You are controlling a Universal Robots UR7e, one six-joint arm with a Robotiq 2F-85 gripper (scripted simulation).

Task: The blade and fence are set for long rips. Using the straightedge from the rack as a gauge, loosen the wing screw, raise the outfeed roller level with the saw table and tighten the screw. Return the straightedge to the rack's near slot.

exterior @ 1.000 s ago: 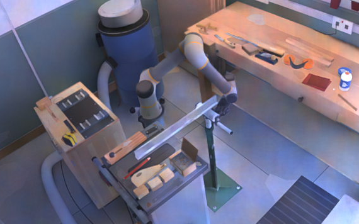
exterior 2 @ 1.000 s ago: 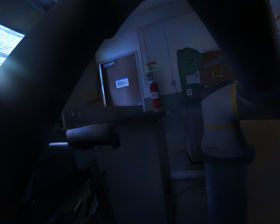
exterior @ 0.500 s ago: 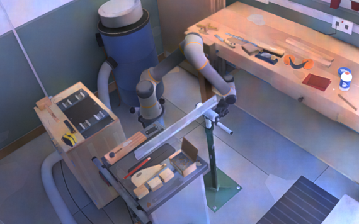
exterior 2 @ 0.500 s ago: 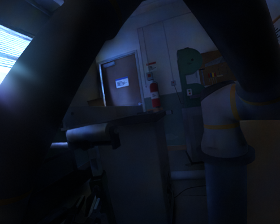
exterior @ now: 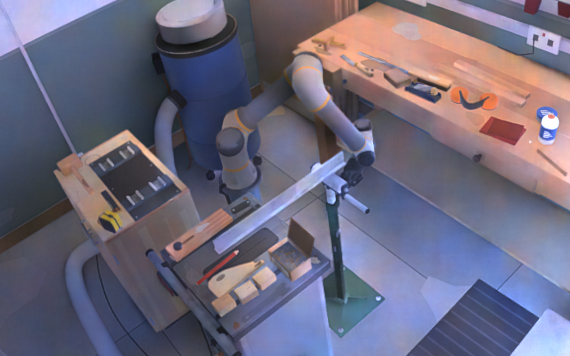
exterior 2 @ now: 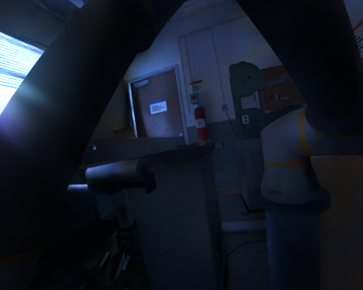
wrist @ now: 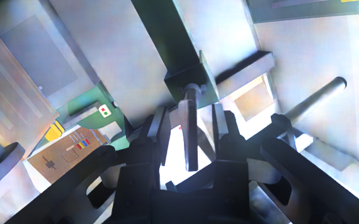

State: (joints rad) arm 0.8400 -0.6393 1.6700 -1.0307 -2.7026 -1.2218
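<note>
The wing screw (wrist: pixel 188 138) on the roller stand's green post (wrist: pixel 175 47) is hidden from the side camera behind my wrist. In the wrist camera its flat wing stands between the fingers of my gripper (wrist: pixel 190 126), which is open around it and grips nothing. The gripper (exterior: pixel 351 175) sits at the top of the stand's post (exterior: pixel 336 240). The outfeed roller (exterior: pixel 351 197) is a grey cylinder on the stand's head. The long metal straightedge (exterior: pixel 279 202) lies with one end on the saw table (exterior: pixel 249 265) and the other over the roller.
Behind stand a blue dust collector (exterior: pixel 201 85) and a long workbench (exterior: pixel 459 95) with tools. A wooden cabinet holding the rack (exterior: pixel 131 177) is left of the saw. The saw table carries a pencil, wood blocks and a small box (exterior: pixel 291 255).
</note>
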